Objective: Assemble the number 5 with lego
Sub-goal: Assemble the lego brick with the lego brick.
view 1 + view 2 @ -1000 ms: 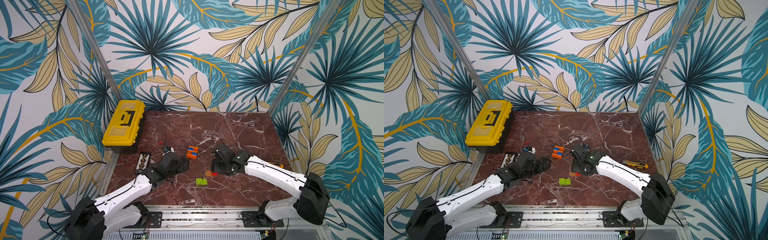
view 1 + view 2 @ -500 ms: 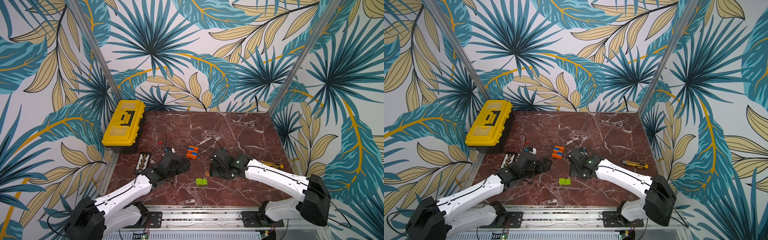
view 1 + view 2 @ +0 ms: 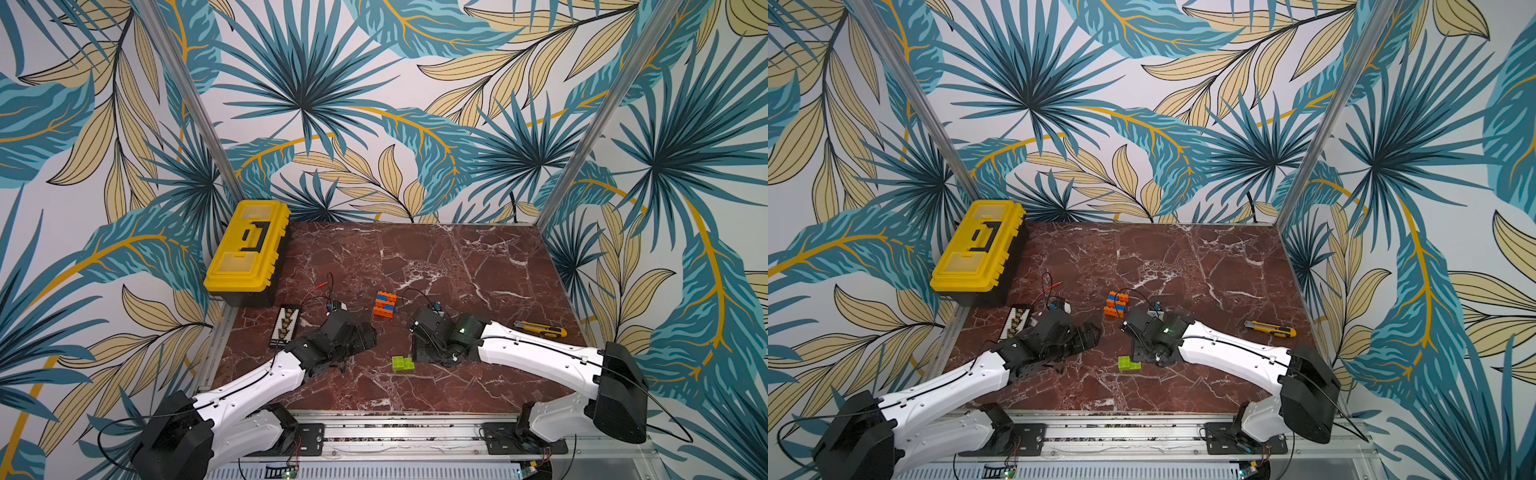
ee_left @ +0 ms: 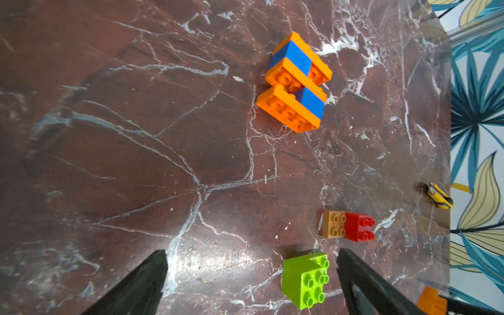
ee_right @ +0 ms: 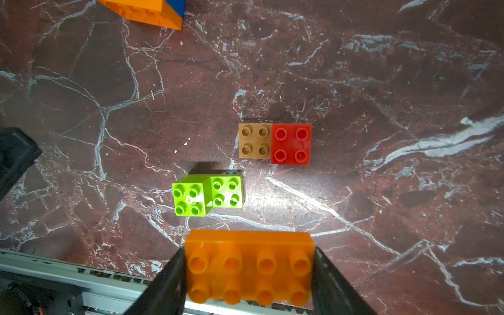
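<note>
An orange and blue lego assembly (image 3: pixel 384 304) (image 3: pixel 1116 304) (image 4: pixel 296 81) lies mid-table. Two joined lime green bricks (image 3: pixel 402 363) (image 5: pixel 207 195) sit nearer the front. A tan brick (image 5: pixel 255 140) and a red brick (image 5: pixel 291 143) lie side by side, hidden under the right arm in both top views. My right gripper (image 5: pixel 248 272) (image 3: pixel 419 351) is shut on a long orange brick (image 5: pixel 248 268), studs toward the camera, held above the table close to the green bricks. My left gripper (image 4: pixel 252 255) (image 3: pixel 368 334) is open and empty; the green bricks (image 4: pixel 305 278) lie near one finger, untouched.
A yellow toolbox (image 3: pixel 247 245) stands at the back left. A black and white strip with red and black wires (image 3: pixel 284 326) lies beside the left arm. A yellow utility knife (image 3: pixel 540 329) lies at the right. The metal front rail (image 3: pixel 395 419) borders the table.
My right gripper has moved left and toward the front with the orange brick, now covering the tan and red bricks in the top views. The left arm has moved down slightly.
</note>
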